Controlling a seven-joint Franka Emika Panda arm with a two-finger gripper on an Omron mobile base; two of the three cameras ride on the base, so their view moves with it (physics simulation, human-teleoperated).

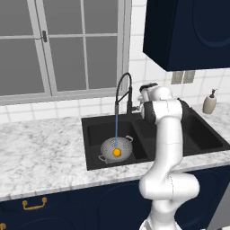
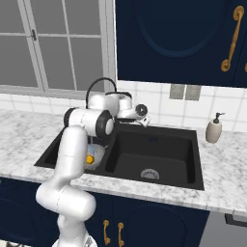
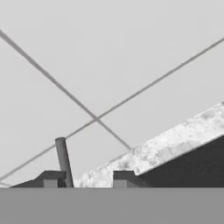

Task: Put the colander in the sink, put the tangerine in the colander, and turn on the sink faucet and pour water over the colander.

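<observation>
The silver colander sits in the left basin of the black sink, with the tangerine inside it. A thin stream of water falls from the sink faucet onto the fruit. From the right base view, my arm partly hides the colander and tangerine. My gripper is at the back of the sink by the faucet base. In the hand view the gripper faces the tiled wall, its jaws apart. A thin dark rod stands beside one fingertip.
A beige soap dispenser stands on the marble counter right of the sink. The right basin has a silver drain. A dark upper cabinet hangs above the right side, and a window is behind the faucet.
</observation>
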